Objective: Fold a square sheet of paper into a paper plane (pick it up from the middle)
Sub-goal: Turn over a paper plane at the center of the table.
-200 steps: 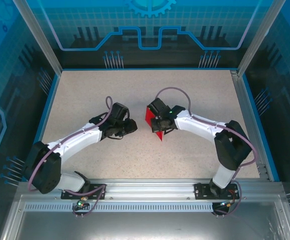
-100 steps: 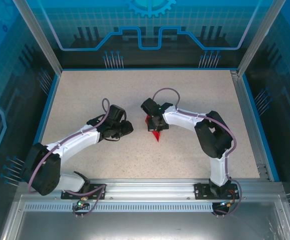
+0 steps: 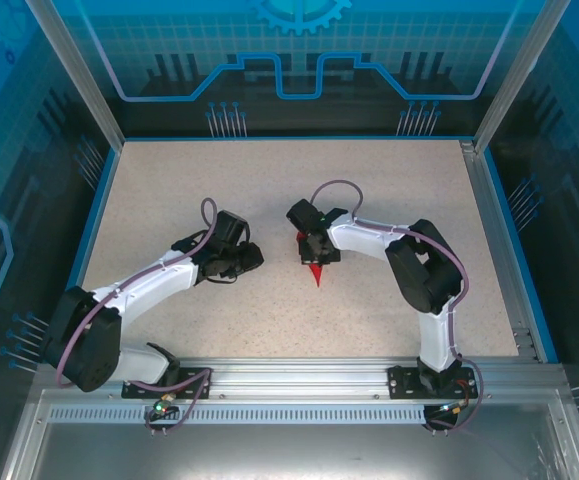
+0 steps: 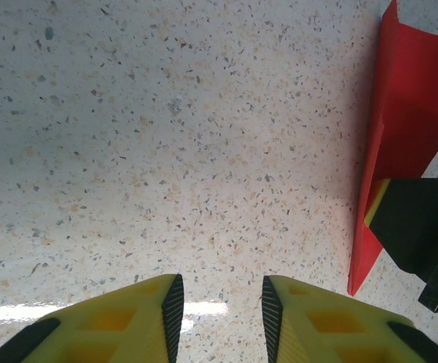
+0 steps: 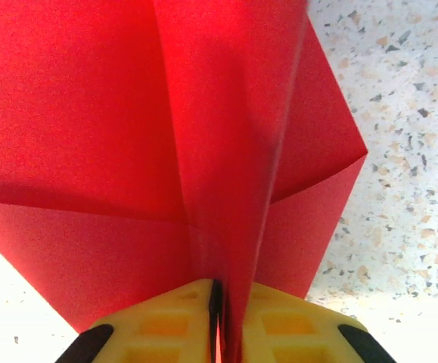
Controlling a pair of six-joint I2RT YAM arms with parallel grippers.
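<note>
The red paper plane [image 3: 316, 273] is a narrow pointed dart near the middle of the table, its tip toward the near edge. My right gripper [image 3: 314, 252] is over its far end. In the right wrist view the yellow fingers [image 5: 175, 318] are closed on the centre ridge of the paper plane [image 5: 128, 113], and its two wings spread to either side. My left gripper [image 3: 255, 257] sits a little to the left, apart from the paper. It stands open [image 4: 219, 291] over bare table, and in its view the red paper [image 4: 408, 113] rises at the right edge.
The speckled table top [image 3: 219, 180] is bounded by blue side walls and a metal rail [image 3: 299, 375] at the near edge. The right arm's elbow [image 3: 424, 265] is folded in close to the right of the paper.
The right arm has folded its elbow inward and turned the paper from a broad upright face to a narrow dart. The left gripper has drawn back slightly to the left.
</note>
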